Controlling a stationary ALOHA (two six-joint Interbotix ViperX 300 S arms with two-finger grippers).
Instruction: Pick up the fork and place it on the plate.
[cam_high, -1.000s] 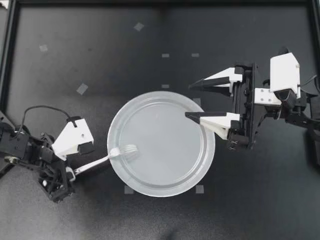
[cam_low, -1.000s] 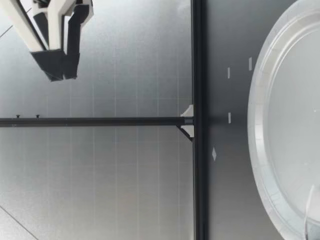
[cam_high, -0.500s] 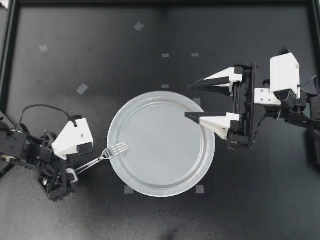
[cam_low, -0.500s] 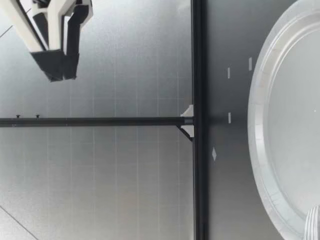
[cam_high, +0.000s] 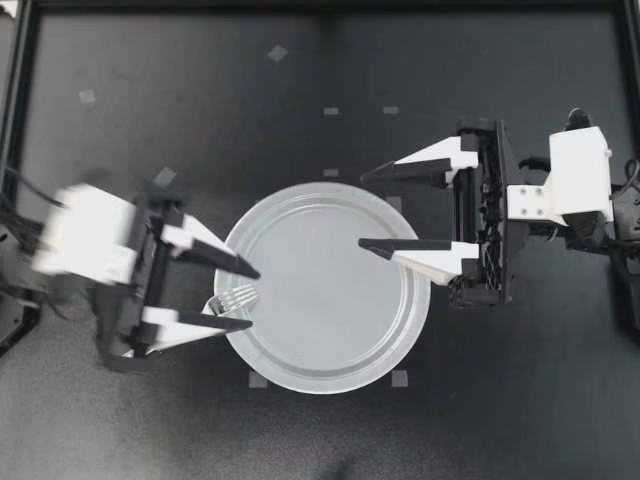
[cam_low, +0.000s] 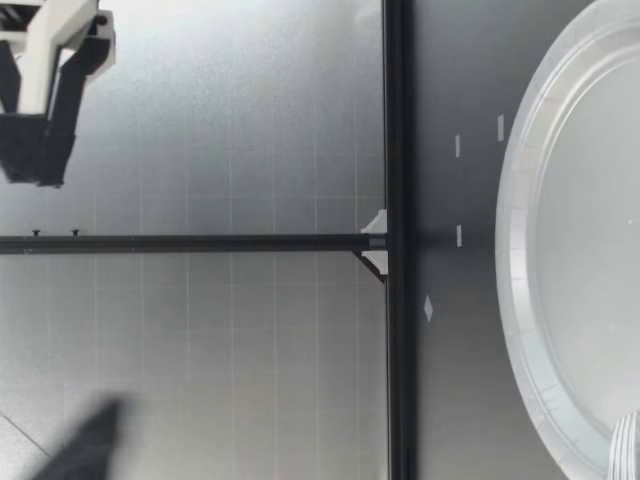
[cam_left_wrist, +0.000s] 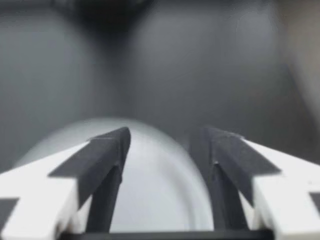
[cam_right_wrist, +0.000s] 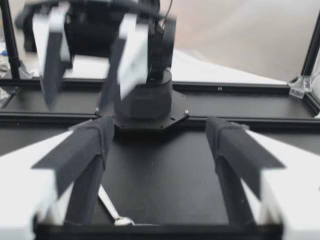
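The fork (cam_high: 233, 297) lies well below the raised fingers of the left gripper (cam_high: 254, 298). Its tines rest on the rim of the plate (cam_high: 330, 335) nearest that gripper. The handle runs back off the rim toward the gripper's wrist and passes under one finger, but finger and handle do not touch. In the low view the fork (cam_low: 627, 447) sits right at the plate's edge.

The fork looks thin, stiff and light, with a smooth, glossy surface that is likely to slip. It lies flat, so there is little height to pinch. The best hold is probably across the narrow handle, behind the tines, where it hangs clear of the rim. A grip on the tines would likely make it pivot.

The plate holds only the fork's head; the rest of it is bare. It looks thin and light, so a push on its rim could slide or tip it.

The left gripper is spread wide and holds nothing. Its wrist view, though blurred, shows a broad gap between the fingers with the plate's pale curve ahead. The right gripper (cam_high: 361, 209) is also wide and holds nothing. Its tips are over the plate's far rim, and the fork lies well ahead of it, across the plate. As I judge it, the fork is only half placed.
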